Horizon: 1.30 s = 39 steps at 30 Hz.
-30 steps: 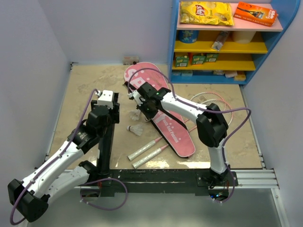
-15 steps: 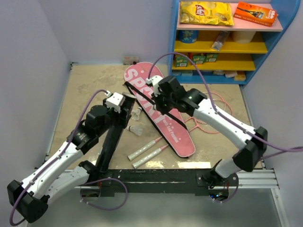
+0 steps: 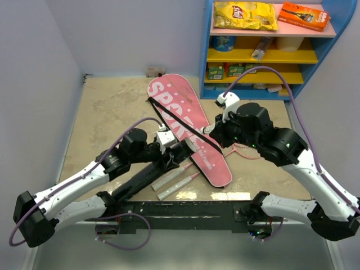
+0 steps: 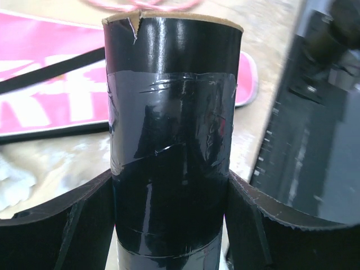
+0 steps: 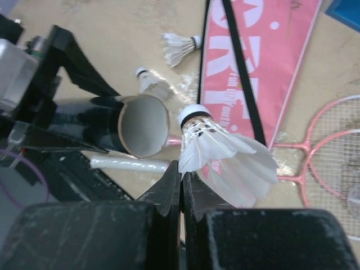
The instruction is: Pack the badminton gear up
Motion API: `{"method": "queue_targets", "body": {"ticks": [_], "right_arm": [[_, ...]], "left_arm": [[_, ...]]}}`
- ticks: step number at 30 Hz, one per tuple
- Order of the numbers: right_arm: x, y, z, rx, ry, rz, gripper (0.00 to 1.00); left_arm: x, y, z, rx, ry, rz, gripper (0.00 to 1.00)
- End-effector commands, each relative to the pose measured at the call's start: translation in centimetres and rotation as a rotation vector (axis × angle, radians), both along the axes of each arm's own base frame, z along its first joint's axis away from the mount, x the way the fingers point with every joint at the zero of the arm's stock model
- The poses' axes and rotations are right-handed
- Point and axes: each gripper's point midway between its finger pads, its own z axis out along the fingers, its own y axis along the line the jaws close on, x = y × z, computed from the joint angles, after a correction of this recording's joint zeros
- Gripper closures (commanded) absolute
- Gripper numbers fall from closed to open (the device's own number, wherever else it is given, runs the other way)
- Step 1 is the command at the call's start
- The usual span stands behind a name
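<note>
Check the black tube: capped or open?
Open: the black tube shows an uncapped mouth with bare pale inner wall in the right wrist view. Deeper contents: cannot tell.

The pink bag [image 3: 169,97] is lettered SPORT.

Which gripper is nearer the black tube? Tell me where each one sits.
Left. The left gripper is clamped around the black tube, a finger on each side. The right gripper hangs just off its open mouth, apart from it, pinching a feather shuttlecock.
</note>
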Motion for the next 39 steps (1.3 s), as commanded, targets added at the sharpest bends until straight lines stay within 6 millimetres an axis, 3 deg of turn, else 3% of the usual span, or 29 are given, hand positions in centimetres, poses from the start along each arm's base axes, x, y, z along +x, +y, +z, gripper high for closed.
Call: {"method": "queue_targets", "body": {"ticks": [1, 4, 11, 21, 28, 35, 39], "right_arm": [[-3.6, 0.6, 0.7, 0.069, 0.084, 0.125, 1.0], [-5.6, 1.2, 0.4, 0.091, 0.14, 0.218, 1.0], [-7.6, 2.2, 0.5, 0.148, 0.175, 0.329, 1.0], [-8.1, 4.5, 0.5, 0.199, 0.235, 0.417, 1.0], [-8.0, 5.7, -0.9, 0.211, 0.282, 0.444, 1.0], [-8.2, 8.2, -1.1, 0.294, 0.309, 0.505, 1.0], [-8.2, 9.4, -2.3, 0.305, 0.335, 0.514, 1.0]], "left_arm": [[-3.3, -2.1, 2.9, -0.095, -0.053, -0.223, 0.8], [-4.3, -2.1, 3.7, -0.13, -0.065, -0.262, 0.8], [-5.7, -2.0, 4.3, -0.163, -0.078, -0.315, 0.8], [-6.5, -1.9, 4.9, -0.178, -0.089, -0.344, 0.8], [-7.1, -1.8, 5.6, -0.202, -0.101, -0.369, 0.8], [-7.3, -1.7, 5.9, -0.209, -0.109, -0.375, 0.79], [-7.5, -1.6, 6.2, -0.22, -0.118, -0.379, 0.79]]}}
